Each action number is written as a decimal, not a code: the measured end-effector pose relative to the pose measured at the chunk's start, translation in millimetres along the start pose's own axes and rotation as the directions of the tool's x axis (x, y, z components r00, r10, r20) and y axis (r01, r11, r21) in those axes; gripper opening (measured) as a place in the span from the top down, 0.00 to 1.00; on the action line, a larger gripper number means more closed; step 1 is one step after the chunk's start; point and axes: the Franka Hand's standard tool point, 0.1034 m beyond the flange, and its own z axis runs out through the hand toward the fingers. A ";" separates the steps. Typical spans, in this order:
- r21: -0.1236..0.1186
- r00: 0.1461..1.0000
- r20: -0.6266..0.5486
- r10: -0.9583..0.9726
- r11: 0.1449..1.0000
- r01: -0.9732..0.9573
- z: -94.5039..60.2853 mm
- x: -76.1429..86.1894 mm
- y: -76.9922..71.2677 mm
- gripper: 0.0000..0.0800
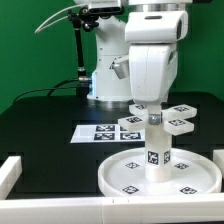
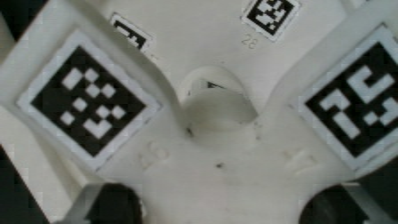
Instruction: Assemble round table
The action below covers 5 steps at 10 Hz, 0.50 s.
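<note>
The large rimmed round disc [image 1: 125, 177] lies flat near the table's front. The short thick cylinder leg [image 1: 155, 152] stands upright on its middle. The four-armed cross base [image 1: 176, 124] sits on top of the leg, its tagged arms spread out level. My gripper [image 1: 150, 108] comes straight down onto the cross base and is shut on it. In the wrist view the cross base [image 2: 222, 120] fills the picture, with tags on its arms. My gripper [image 2: 231, 205] has its dark fingers [image 2: 111, 205] on either side of the white plastic.
The marker board [image 1: 100, 131] lies flat on the black table behind the disc. White rails stand at the exterior view's left [image 1: 10, 172] and right [image 1: 218, 160] edges. The robot's base [image 1: 108, 70] and a black stand [image 1: 80, 60] are at the back.
</note>
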 end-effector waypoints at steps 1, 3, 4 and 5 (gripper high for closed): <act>0.000 1.000 0.000 0.001 1.000 -0.001 0.0 -0.2 0.1 0.45; 0.000 1.000 0.000 0.026 1.000 -0.026 0.0 -0.3 0.1 0.45; 0.000 0.999 0.000 0.043 0.999 -0.043 0.0 -0.3 0.1 0.45; 0.000 0.993 -0.004 0.114 0.993 -0.114 0.2 -0.8 0.1 0.45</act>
